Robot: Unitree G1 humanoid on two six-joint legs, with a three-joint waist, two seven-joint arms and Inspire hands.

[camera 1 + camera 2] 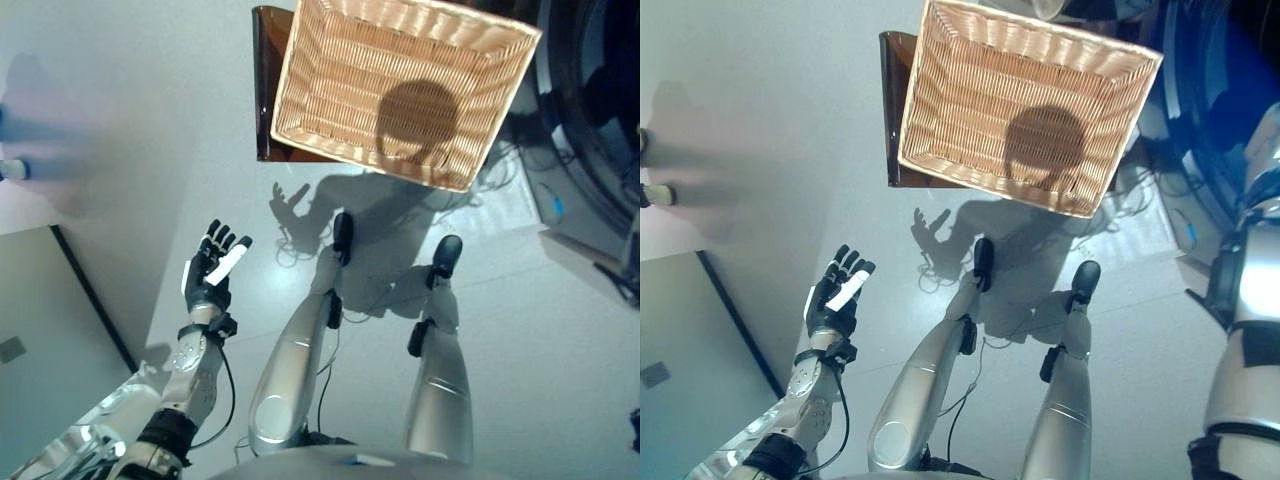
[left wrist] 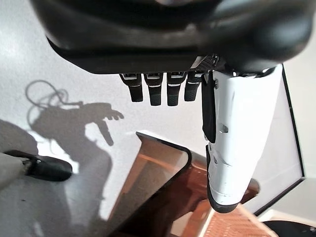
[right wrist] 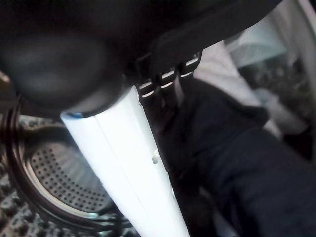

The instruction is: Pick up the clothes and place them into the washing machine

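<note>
The left hand [image 1: 207, 272] hovers spread and empty over the floor, while the right hand [image 3: 123, 163] is open beside one dark garment [image 3: 247, 168] before the perforated washer drum [image 3: 59, 182]; one wicker basket [image 1: 400, 85] lies empty.

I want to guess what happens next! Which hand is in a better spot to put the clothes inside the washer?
The right hand, probably. Its wrist view shows it at the washer drum with dark clothing by its fingers. The left hand hangs open and empty over the floor, away from the wicker basket, which looks empty.

A pale grey floor [image 1: 150, 150] carries everything. At the far side a dark brown wooden stool [image 1: 262, 90] stands on it, bearing an empty woven wicker basket [image 1: 400, 85].
</note>
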